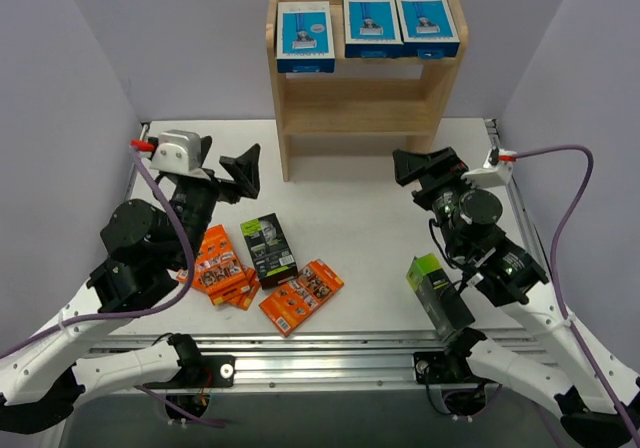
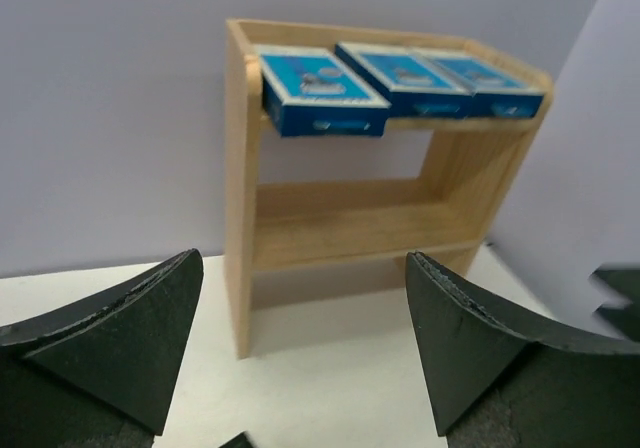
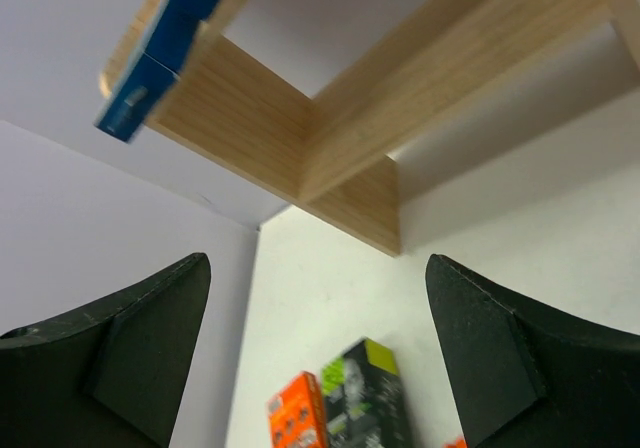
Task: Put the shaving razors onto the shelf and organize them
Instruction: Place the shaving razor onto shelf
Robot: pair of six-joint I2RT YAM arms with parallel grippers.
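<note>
1. Firstly, shelf (image 1: 360,116): stands at the far edge of the table (image 1: 370,218), about mid-width. Light wood, two tiers.
2. Top tier: carries three blue-and-white razor boxes, flat, faces up, in a row.
   - Left box (image 1: 305,36) juts past the tier's front edge.
   - Middle box (image 1: 371,23) and right box (image 1: 426,21) sit side by side, touching, a little apart from the left one.
   - Each shows a razor picture; lettering too small to read, and blurred in the left wrist view.
3. Orange cluster (image 1: 222,268): lies flat toward the table's near left corner, packs overlapping. Print illegible.
4. Lone orange pack (image 1: 301,296): lies flat just right of the cluster, closer to the near edge. Print likewise unreadable.
5. Black-and-lime box (image 1: 269,249): lies flat between the cluster and the lone pack. Bears pale text, not legible.
6. Second black-and-lime box (image 1: 440,293): leans tilted near the near right corner, close against the right arm (image 1: 500,268). Cannot tell whether touching.
7. Left gripper (image 1: 228,163): hovers over the table's left side, aimed at the shelf. Jaws spread wide, nothing between them.
8. Right gripper (image 1: 425,163): hovers over the right side, near the shelf's right foot. Jaws spread wide, nothing held.
</note>
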